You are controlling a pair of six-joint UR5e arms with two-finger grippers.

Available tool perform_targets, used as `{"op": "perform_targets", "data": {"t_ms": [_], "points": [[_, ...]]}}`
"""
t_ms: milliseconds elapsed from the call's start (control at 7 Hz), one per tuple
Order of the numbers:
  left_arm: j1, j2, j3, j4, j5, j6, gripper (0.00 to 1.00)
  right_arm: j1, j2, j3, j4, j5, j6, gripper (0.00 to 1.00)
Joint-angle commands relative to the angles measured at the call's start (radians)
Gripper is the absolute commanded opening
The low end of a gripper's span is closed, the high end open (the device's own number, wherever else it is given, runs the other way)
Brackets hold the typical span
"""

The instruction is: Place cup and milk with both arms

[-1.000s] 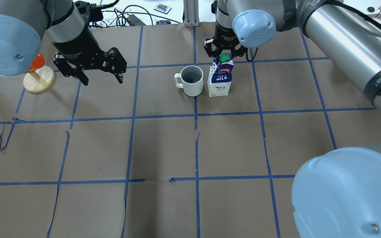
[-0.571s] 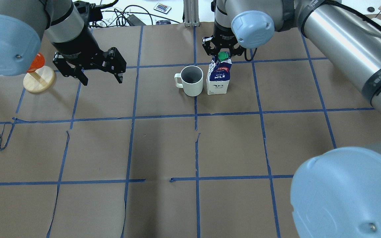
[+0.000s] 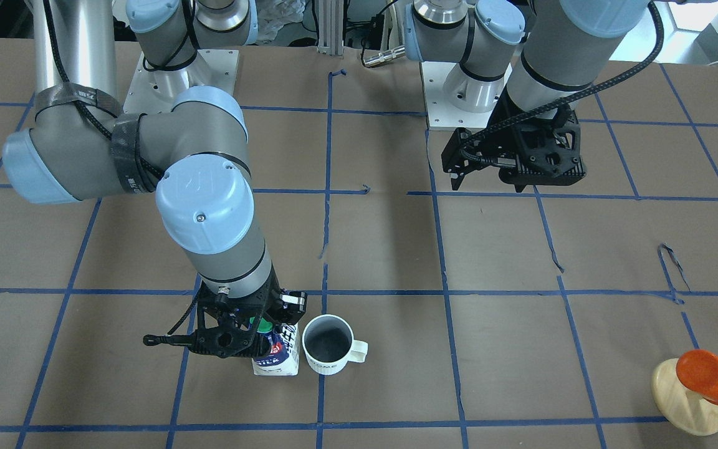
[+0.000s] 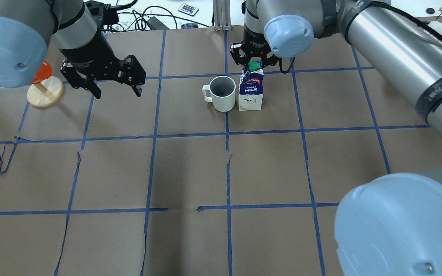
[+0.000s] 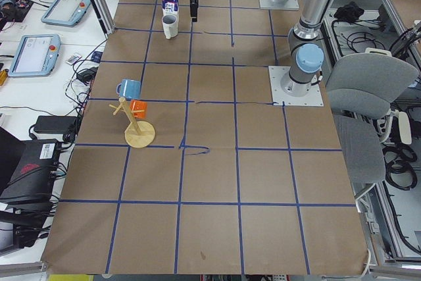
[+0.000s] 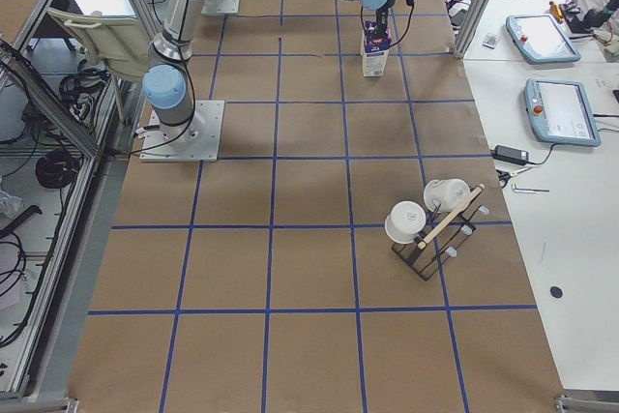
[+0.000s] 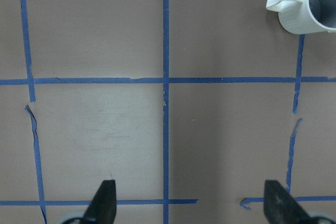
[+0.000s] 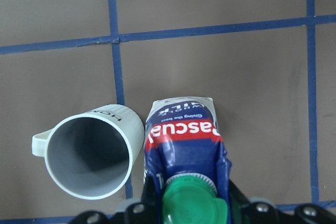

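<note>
Milk point(image 4: 251, 96) has shifted left and straightened. Upper left of the overhead view: left gripper point(image 4: 119, 94) hangs spread wide, holding nothing. Upper centre: cup point(image 4: 223, 94), then milk just beside its right, right gripper point(image 4: 253, 64) clenched on its top.

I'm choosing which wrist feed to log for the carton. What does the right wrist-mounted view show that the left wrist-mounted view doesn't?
Only the right wrist-mounted view shows the milk, its green cap, and the right tool closed on the carton's top beside the cup, whose whole rim is visible. Only the left wrist-mounted view shows the left tool, its fingers wide apart over bare paper. Both show the upright cup with its handle and the blue tape lines on brown paper.
</note>
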Motion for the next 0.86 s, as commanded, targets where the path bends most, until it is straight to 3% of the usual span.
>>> {"op": "perform_targets", "data": {"t_ms": [0, 143, 286, 571, 714], "points": [[0.0, 0.0, 0.0, 0.0, 0.0, 0.0, 1.0, 0.001, 0.0, 0.001, -0.006, 0.003, 0.009, 0.64], [0.0, 0.0, 0.0, 0.0, 0.0, 0.0, 1.0, 0.001, -0.001, 0.001, -0.006, 0.003, 0.002, 0.87], [0.0, 0.0, -0.001, 0.0, 0.0, 0.0, 1.0, 0.0, -0.009, 0.001, -0.003, -0.004, -0.008, 1.0], [0.0, 0.0, 0.0, 0.0, 0.0, 0.0, 1.0, -0.003, -0.075, 0.013, 0.021, -0.008, -0.014, 1.0], [0.0, 0.0, 0.0, 0.0, 0.0, 0.0, 1.0, -0.023, -0.116, 0.014, 0.093, -0.009, -0.015, 1.0]]}}
